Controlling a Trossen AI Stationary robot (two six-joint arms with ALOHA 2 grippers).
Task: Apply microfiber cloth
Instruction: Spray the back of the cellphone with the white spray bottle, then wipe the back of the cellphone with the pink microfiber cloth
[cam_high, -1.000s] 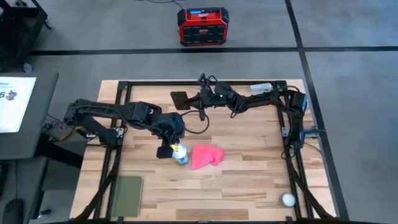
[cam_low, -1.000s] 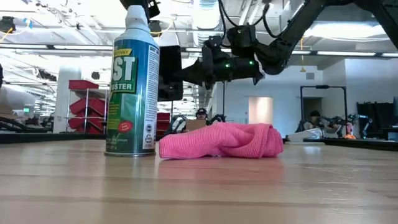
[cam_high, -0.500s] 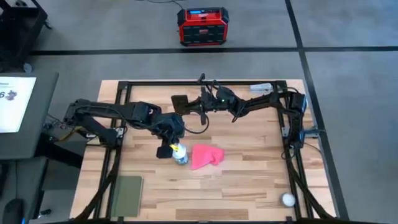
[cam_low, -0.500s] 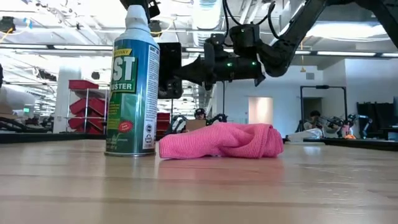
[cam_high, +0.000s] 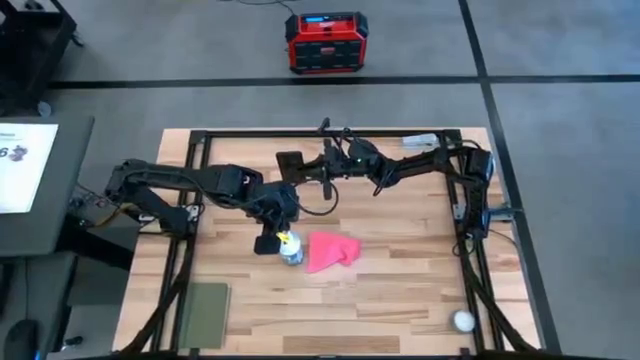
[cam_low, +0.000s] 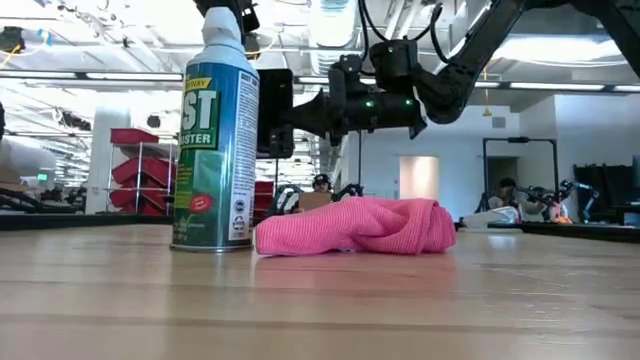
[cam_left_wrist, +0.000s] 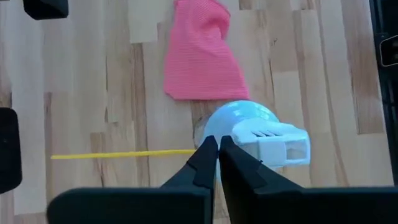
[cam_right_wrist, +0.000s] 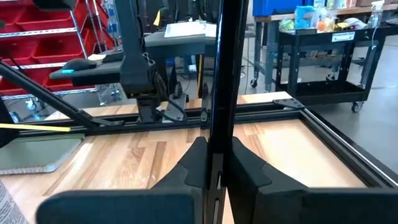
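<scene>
The pink microfiber cloth (cam_high: 330, 250) lies crumpled on the wooden table near its middle, also seen in the low view (cam_low: 350, 227). Just left of it stands a green-and-blue spray can (cam_low: 213, 140) with a white cap (cam_left_wrist: 252, 134) and a yellow straw (cam_left_wrist: 124, 154). My left gripper (cam_left_wrist: 217, 142) is shut and hangs over the can's top (cam_high: 272, 238). Farther back, my right gripper (cam_high: 312, 168) is shut on a black phone (cam_low: 275, 112) above the table. My left gripper's shut fingertips (cam_left_wrist: 208, 152) stand right at the near rim of the can's white cap, coming from above; I cannot tell whether they touch it. My right gripper pinches the phone between its two fingers, which are level and point toward the table's left edge. The phone shows edge-on (cam_right_wrist: 217, 93), standing upright and lifted clear of the table.
A dull green pad (cam_high: 205, 312) lies at the near left corner and a white ball (cam_high: 462, 320) at the near right. A black frame (cam_high: 330, 133) borders the table. A red-and-black box (cam_high: 322, 42) sits on the floor beyond the far edge.
My right gripper has turned a little and shifted slightly toward the near edge with the phone, which stays clear of the table. The cloth has not moved.
</scene>
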